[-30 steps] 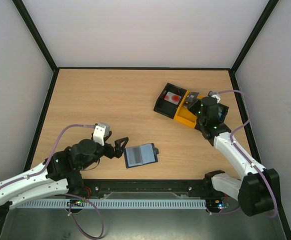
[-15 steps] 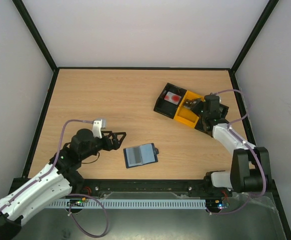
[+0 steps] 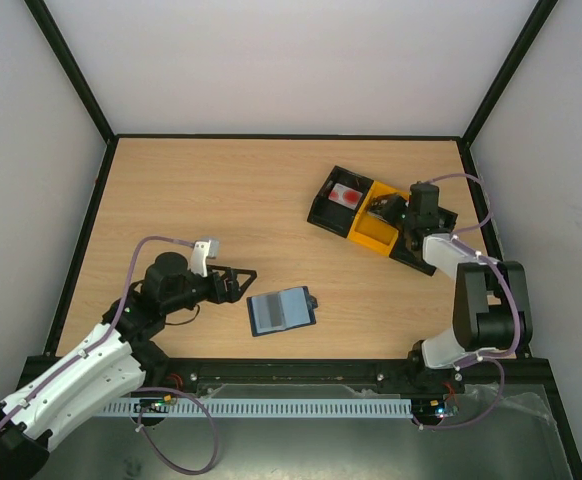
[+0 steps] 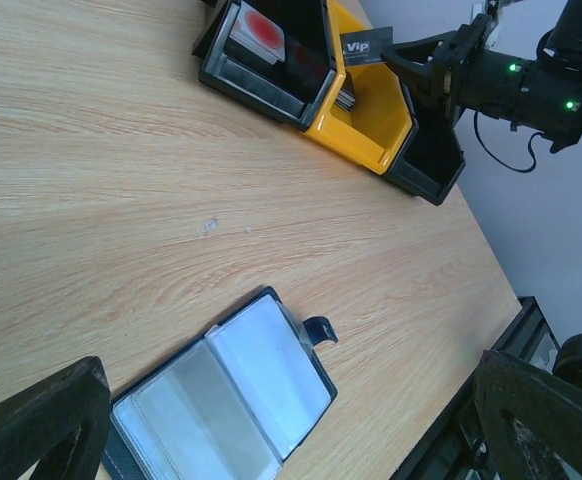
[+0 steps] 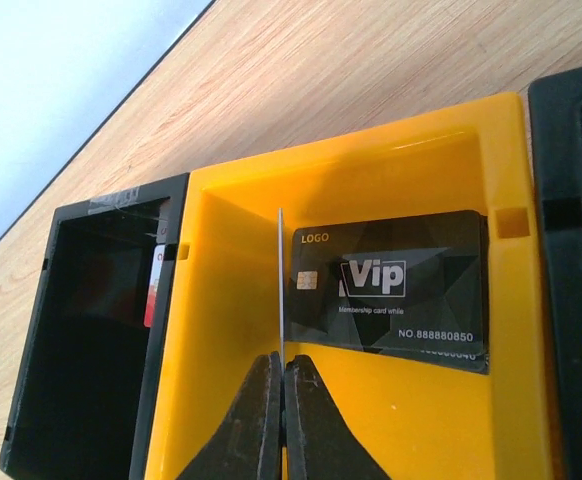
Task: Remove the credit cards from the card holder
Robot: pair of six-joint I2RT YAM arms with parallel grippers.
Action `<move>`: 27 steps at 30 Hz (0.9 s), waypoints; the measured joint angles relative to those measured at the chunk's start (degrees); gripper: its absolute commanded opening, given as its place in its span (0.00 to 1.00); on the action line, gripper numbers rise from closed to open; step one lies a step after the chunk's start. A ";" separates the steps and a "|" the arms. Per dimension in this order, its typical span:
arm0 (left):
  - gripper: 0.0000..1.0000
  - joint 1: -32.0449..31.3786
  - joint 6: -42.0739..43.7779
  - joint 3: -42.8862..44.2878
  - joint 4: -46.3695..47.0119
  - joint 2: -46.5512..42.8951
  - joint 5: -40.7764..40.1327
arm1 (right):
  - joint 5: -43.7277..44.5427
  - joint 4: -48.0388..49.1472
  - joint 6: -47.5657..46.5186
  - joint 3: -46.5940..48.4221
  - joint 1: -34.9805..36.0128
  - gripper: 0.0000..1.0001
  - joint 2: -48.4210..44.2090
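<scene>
The card holder (image 3: 282,311) lies open on the table, pale pockets up, tab to the right; it also shows in the left wrist view (image 4: 221,395). My left gripper (image 3: 236,282) is open and empty just left of it. My right gripper (image 3: 386,208) is shut on a black credit card (image 4: 366,47), seen edge-on in the right wrist view (image 5: 281,280), above the tray's yellow compartment (image 5: 201,330). Another black card (image 5: 391,290) lies in that compartment. The pinkish-white card with the red spot (image 3: 347,195) lies in the tray's left black compartment.
The black-and-yellow three-compartment tray (image 3: 321,215) stands at the back right of the table. Black frame rails run along the table's edges. White walls close in the back and sides.
My left gripper is still just left of the card holder. My right gripper has moved up over the tray's yellow compartment with the card.
</scene>
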 measured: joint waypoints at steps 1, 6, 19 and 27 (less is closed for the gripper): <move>1.00 0.00 -0.02 0.00 -0.09 -0.04 0.02 | -0.42 0.52 0.00 0.15 -0.13 0.02 0.59; 1.00 0.00 -0.61 0.00 -0.33 -0.44 0.02 | -1.75 2.47 0.02 0.33 -0.42 0.02 2.93; 1.00 0.00 -4.98 -2.89 0.26 -1.31 0.15 | -2.45 7.06 0.70 0.59 -0.42 0.02 5.25; 1.00 0.00 -5.49 -2.89 0.57 -0.79 0.15 | -1.92 7.50 0.70 0.55 -0.42 0.02 5.73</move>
